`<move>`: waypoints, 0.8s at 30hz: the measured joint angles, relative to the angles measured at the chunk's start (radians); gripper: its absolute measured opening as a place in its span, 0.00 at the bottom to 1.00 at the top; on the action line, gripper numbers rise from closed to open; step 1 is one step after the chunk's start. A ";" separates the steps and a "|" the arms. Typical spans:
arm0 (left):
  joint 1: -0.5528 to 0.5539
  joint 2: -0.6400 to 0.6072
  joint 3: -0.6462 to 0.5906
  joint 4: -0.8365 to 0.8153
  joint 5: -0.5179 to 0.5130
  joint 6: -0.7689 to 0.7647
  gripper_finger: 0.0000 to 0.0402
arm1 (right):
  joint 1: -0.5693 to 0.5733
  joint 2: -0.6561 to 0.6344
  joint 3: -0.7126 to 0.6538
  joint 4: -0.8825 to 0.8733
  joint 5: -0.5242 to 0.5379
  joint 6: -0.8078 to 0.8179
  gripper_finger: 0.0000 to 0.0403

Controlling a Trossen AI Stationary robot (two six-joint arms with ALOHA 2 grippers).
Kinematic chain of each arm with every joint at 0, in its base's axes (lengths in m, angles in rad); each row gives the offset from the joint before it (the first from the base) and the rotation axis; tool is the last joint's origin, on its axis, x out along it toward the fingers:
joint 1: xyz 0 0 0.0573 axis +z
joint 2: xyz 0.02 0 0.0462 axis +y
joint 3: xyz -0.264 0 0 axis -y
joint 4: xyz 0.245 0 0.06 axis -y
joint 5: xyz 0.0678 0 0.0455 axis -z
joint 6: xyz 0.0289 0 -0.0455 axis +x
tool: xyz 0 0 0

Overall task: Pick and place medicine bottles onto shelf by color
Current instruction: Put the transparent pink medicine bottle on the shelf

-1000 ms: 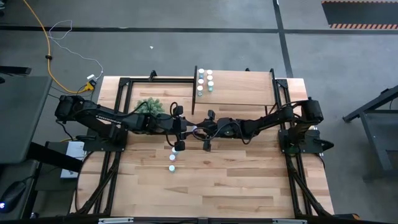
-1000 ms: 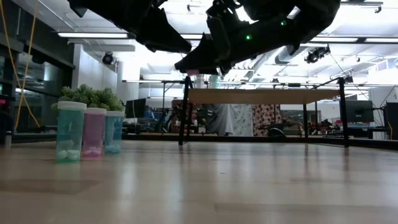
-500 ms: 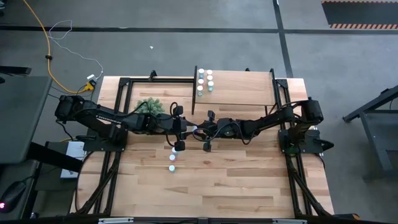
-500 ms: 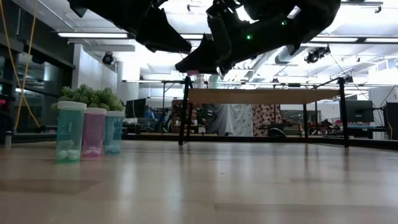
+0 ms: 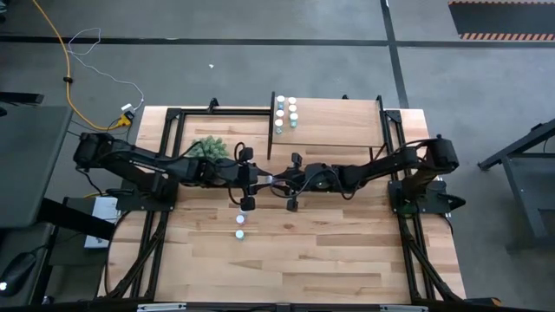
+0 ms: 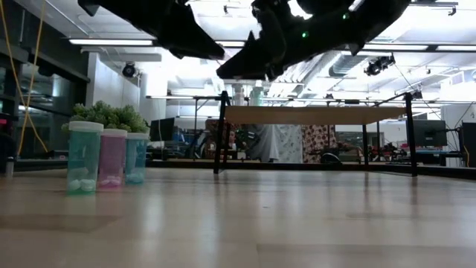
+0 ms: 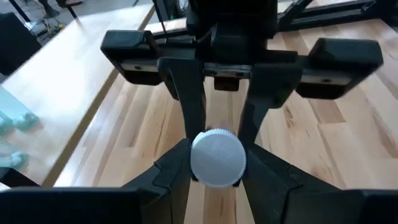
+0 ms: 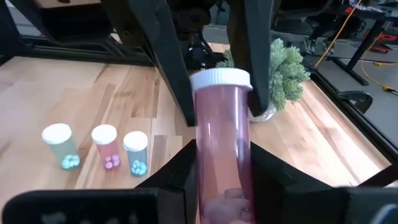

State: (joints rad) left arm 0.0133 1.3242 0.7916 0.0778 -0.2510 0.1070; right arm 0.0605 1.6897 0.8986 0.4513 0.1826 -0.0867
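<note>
A pink medicine bottle [image 8: 222,143] with a white cap [image 7: 217,158] hangs level above the table's middle, held between both grippers. My left gripper [image 7: 217,171] is shut on its cap end and my right gripper [image 8: 222,183] on its body; in the high view they meet nose to nose [image 5: 276,180]. A teal bottle [image 6: 84,158], a pink bottle [image 6: 112,158] and a blue bottle [image 6: 136,157] stand upright in a row on the tabletop. The shelf [image 5: 334,121] stands at the table's far edge with several bottles [image 5: 286,113] on its left end. My left gripper pinches the bottle's white cap [image 7: 198,163] between its two fingers, coming level from the table's left, along the bottle. The bottle is lifted clear, lying level with the cap toward this gripper. My right gripper pinches the pink body [image 8: 205,168] near its bottom end between its two fingers [image 8: 180,177], coming level from the table's right, along the bottle. The cap end points away from it, between the left gripper's fingers [image 8: 168,68].
A bushy green plant [image 5: 208,149] stands under the left arm, left of the shelf. Black frame rails [image 5: 156,217] run along the table's left and right sides. The near half of the tabletop [image 5: 329,260] is bare wood except for the row of standing bottles.
</note>
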 joint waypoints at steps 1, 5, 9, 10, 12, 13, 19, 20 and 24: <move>-0.002 -0.007 0.000 -0.004 -0.002 0.000 0.29 | 0.000 -0.007 0.000 -0.010 -0.001 0.000 0.23; -0.008 -0.024 0.000 -0.013 -0.004 -0.001 0.29 | 0.000 -0.036 0.000 -0.060 -0.001 0.000 0.23; -0.008 -0.029 0.000 -0.029 -0.003 -0.012 0.29 | 0.000 -0.045 -0.002 -0.099 0.009 0.000 0.23; -0.007 -0.029 0.000 -0.030 -0.003 -0.015 0.29 | 0.000 -0.045 -0.002 -0.104 0.010 0.000 0.23; -0.007 -0.030 0.000 -0.032 -0.002 -0.017 0.29 | 0.000 -0.044 -0.004 -0.117 0.014 0.000 0.23; -0.007 -0.031 0.000 -0.029 0.001 -0.018 0.29 | 0.000 -0.043 -0.006 -0.128 0.019 0.000 0.23; -0.008 -0.033 0.001 -0.028 0.009 -0.018 0.29 | -0.002 -0.042 -0.008 -0.103 0.024 0.006 0.23; -0.008 -0.033 0.001 -0.029 0.009 -0.018 0.29 | -0.002 -0.042 -0.008 -0.102 0.024 0.012 0.23; -0.008 -0.033 0.001 -0.028 0.004 -0.018 0.29 | -0.001 -0.042 -0.008 -0.091 0.000 0.043 0.23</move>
State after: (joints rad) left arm 0.0055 1.2915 0.7929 0.0498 -0.2466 0.0891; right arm 0.0590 1.6482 0.8909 0.3598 0.1828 -0.0435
